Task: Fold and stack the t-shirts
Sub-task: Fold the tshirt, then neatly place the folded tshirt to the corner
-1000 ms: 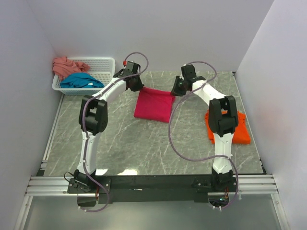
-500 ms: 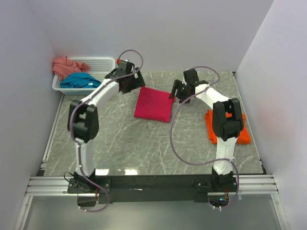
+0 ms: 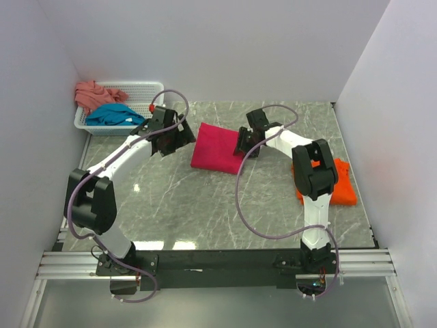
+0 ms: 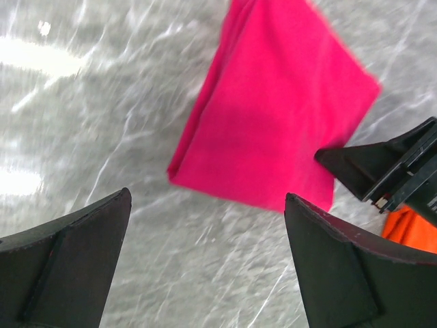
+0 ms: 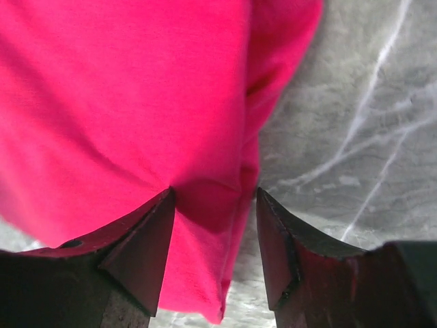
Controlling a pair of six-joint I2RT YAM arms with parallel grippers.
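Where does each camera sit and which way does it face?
Top external: high behind the bases, looking down on the table; left arm and right arm show.
Left wrist: looks down past the open left end effector at the magenta shirt.
Right wrist: close above that shirt's edge, the open right end effector astride it.
Shared: all see the magenta shirt.

Bright, even light; white glare patches on the table (image 4: 41,60); slight blur in both wrist views.
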